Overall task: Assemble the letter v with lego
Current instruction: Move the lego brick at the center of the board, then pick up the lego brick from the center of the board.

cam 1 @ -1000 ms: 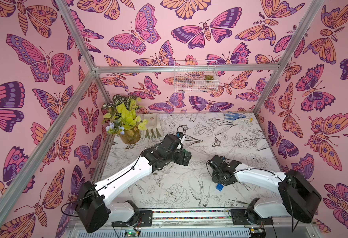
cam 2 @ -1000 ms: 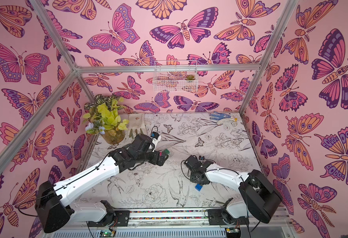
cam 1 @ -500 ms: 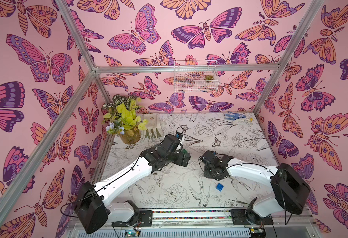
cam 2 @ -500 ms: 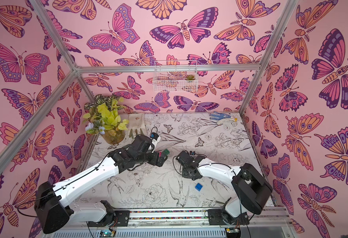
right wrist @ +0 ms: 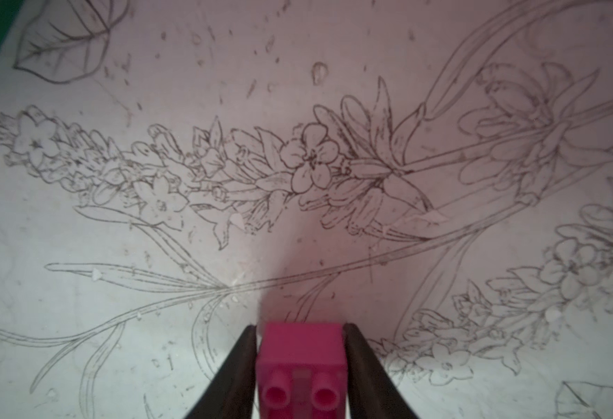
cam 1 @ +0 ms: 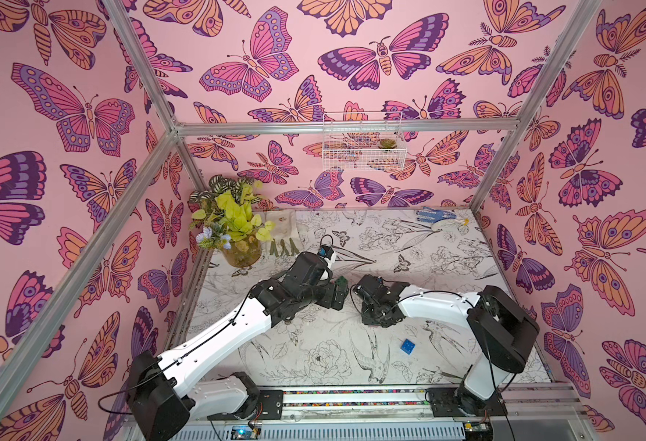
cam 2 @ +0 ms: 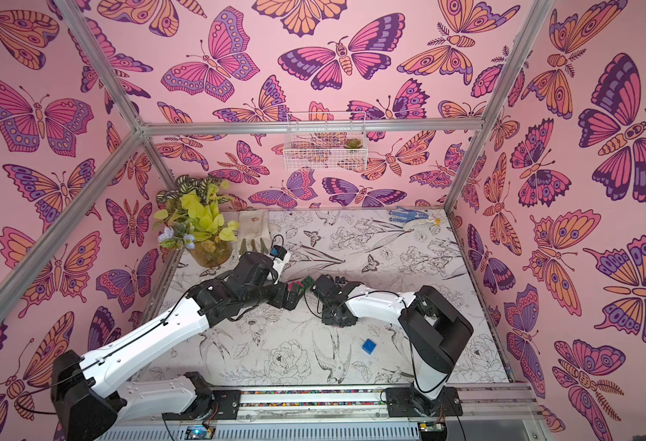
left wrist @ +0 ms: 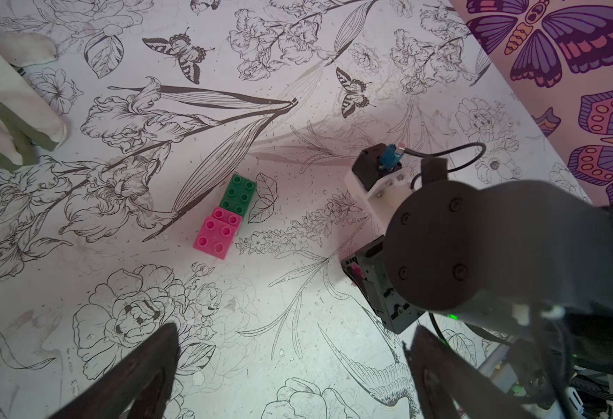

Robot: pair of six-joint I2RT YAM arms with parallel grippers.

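- Since a second ago, your right arm [cam 1: 439,305] has swung away from the blue brick [cam 1: 407,346] toward the middle of the table [cam 1: 294,355]. The blue brick has stayed put, alone on the table and well apart from both grippers.
- Your right arm reaches low across the table with its white forearm nearly level. The wrist bends down, so the gripper points at the surface.
- The right gripper [right wrist: 299,326] has its jaws drawn narrow, with one dark finger against each side of a pink brick [right wrist: 301,352]. Two of the brick's studs face the wrist camera. Whether the brick touches the table cannot be told.
- Your left arm [cam 1: 218,336] stretches on a diagonal from its base toward the middle, with the wrist tipped down. It has hardly shifted.
- The left gripper [left wrist: 292,362] hovers over the table with its jaws spread wide and nothing between them.
- The joined bricks [left wrist: 225,217] lie flat on the table ahead of the left gripper. They are a green brick [left wrist: 240,194] with two pink squares stepping off one end.
- In a top view the green brick [cam 2: 306,281] sits between the two grippers, and neither touches it.
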